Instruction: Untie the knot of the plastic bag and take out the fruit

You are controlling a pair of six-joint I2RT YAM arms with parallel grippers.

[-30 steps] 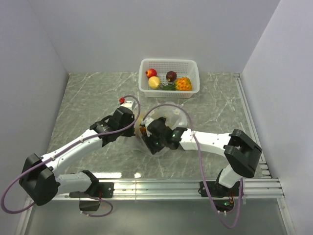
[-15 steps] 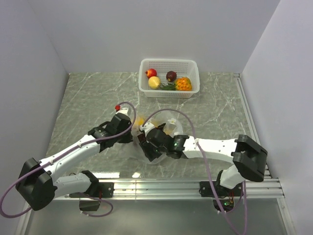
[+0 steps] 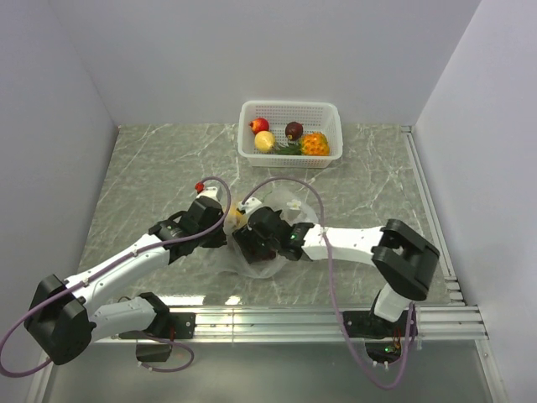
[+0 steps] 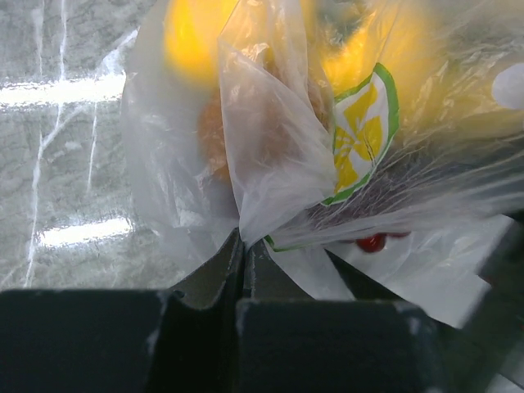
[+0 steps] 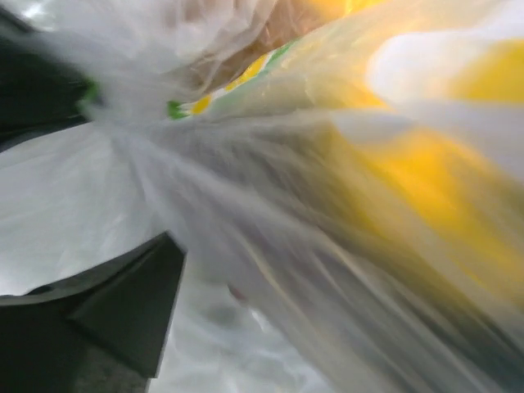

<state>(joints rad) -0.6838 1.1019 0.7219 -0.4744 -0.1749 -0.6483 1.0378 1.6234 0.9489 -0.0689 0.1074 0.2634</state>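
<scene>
The plastic bag lies crumpled between my two grippers at mid-table, with fruit inside. In the left wrist view the bag shows a yellow fruit, a brown one and a small red one through the film. My left gripper is shut on a fold of the bag. My right gripper sits on the bag from the right. Its view is blurred and filled with taut plastic. Only one of its fingers shows.
The white basket stands at the back centre. It holds a red fruit, a yellow one, a dark purple one and an orange knobbly one. Walls close in left, back and right.
The right gripper has shifted a little toward the back. The left gripper drew back a little, still pinching the fold.
</scene>
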